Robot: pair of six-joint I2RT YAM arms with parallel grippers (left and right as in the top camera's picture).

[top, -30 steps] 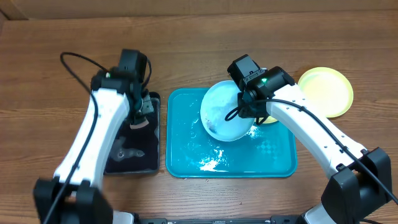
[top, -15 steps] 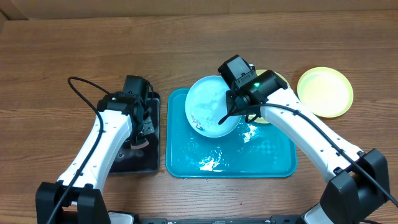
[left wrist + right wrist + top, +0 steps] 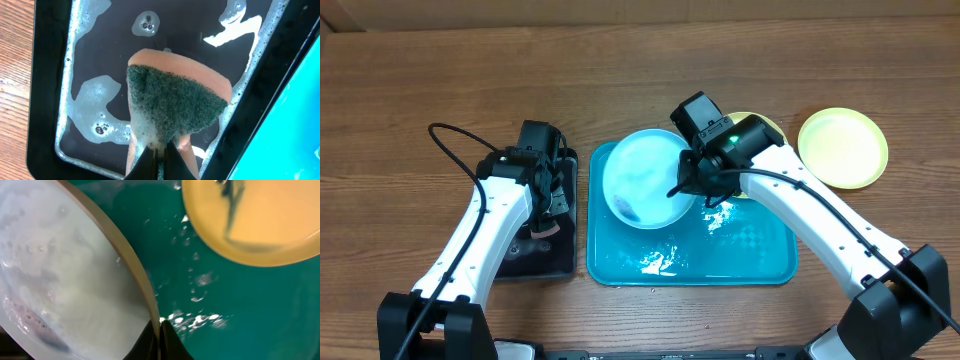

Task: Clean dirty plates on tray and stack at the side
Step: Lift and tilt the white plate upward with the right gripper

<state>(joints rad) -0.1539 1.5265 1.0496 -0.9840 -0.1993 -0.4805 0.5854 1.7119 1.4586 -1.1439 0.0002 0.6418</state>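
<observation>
My right gripper [image 3: 682, 185] [image 3: 159, 330] is shut on the rim of the light blue plate [image 3: 645, 178] [image 3: 60, 280] and holds it tilted above the left half of the turquoise tray [image 3: 760, 255] [image 3: 250, 310]. The plate has a dark smear low on its face. A yellow-green plate [image 3: 758, 125] [image 3: 255, 220] with a dark smear lies at the tray's back right, mostly hidden by my arm in the overhead view. Another yellow-green plate [image 3: 843, 147] lies on the table right of the tray. My left gripper [image 3: 552, 195] [image 3: 160, 152] is shut on a soapy orange-and-green sponge [image 3: 175, 110] over the black tray [image 3: 525, 255] [image 3: 50, 90].
Foam patches lie on the turquoise tray floor [image 3: 655, 262] and in the black tray [image 3: 95, 95]. The wooden table [image 3: 640, 60] surrounds both trays. Cables run from both arms.
My right gripper has carried the blue plate leftward across the tray toward the black tray. My left gripper moved back and down with the sponge earlier and then stayed still.
</observation>
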